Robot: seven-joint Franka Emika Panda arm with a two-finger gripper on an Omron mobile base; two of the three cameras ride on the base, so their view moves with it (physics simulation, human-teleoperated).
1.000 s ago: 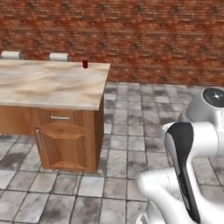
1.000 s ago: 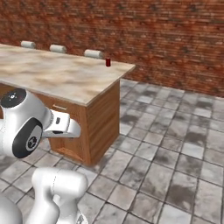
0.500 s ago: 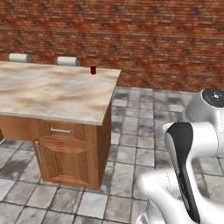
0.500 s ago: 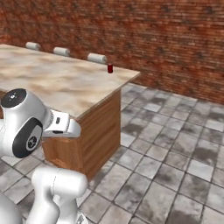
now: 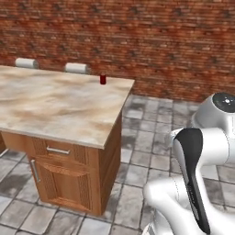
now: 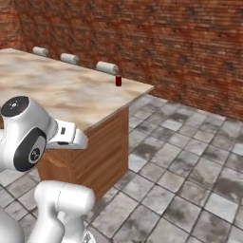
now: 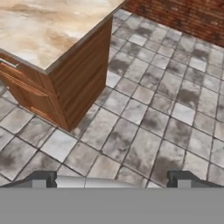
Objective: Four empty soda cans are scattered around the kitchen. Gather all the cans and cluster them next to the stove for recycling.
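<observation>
Soda can (image 5: 103, 79), a small red one, stands upright at the far edge of my counter (image 5: 59, 105), close to its far right corner, and I see it again from the right base view (image 6: 118, 81) in the same spot, just in from the edge that faces the brick wall (image 5: 137, 41). It stands alone on the beige marbled top, well apart from me. Behind the counter's far edge, pale rounded shapes poke up (chair or stool backs, I think, though I cannot tell for sure): two of them in the left base view, the nearer to the can at (image 5: 76, 68), and three in the right base view, the one closest to the can at (image 6: 107, 68), just beside it. The counter's near side has a wooden cabinet front with a drawer (image 5: 57, 149) and a door below it, each with a metal handle. Grey stone tile floor (image 6: 190, 166) runs from the counter's right side out to the brick wall. My end effector (image 7: 111, 180) hangs over that floor, off the counter's near right corner, with its fingertips (image 7: 181, 179) spread wide apart and nothing between them. In the hand view the counter's wooden side (image 7: 83, 74) runs away from that corner, and the floor tiles lie beneath my fingers.
</observation>
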